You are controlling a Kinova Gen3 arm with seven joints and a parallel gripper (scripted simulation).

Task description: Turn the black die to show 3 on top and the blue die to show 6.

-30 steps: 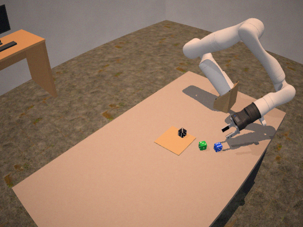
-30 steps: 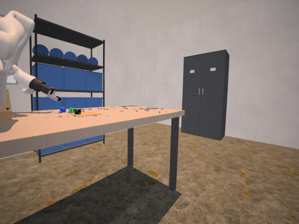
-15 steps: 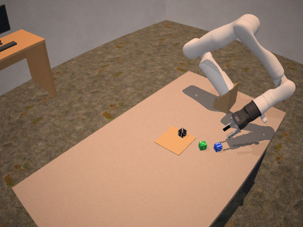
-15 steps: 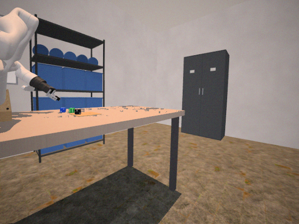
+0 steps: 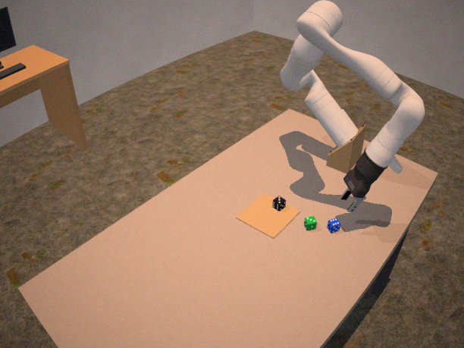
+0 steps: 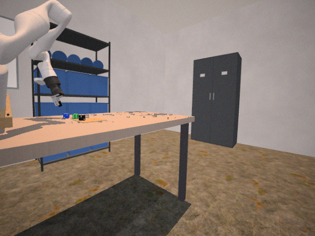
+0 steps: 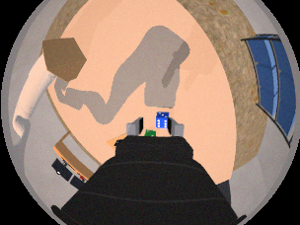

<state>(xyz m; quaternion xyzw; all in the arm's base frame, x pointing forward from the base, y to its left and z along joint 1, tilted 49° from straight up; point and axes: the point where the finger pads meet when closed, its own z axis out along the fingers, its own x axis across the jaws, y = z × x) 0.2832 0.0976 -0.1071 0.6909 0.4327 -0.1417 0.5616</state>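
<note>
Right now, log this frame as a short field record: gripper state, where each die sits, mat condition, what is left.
gripper: open, empty, raised above the table near the blue die
black die: on the mat, near its far corner
blue die: on the bare table, off the mat
green die: on the table between mat and blue die, apart from both
mat: flat
left to do: blue die onto the mat; top faces too small to read

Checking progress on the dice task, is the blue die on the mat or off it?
Off it. The blue die sits on the bare table, with the green die between it and the mat.
</note>
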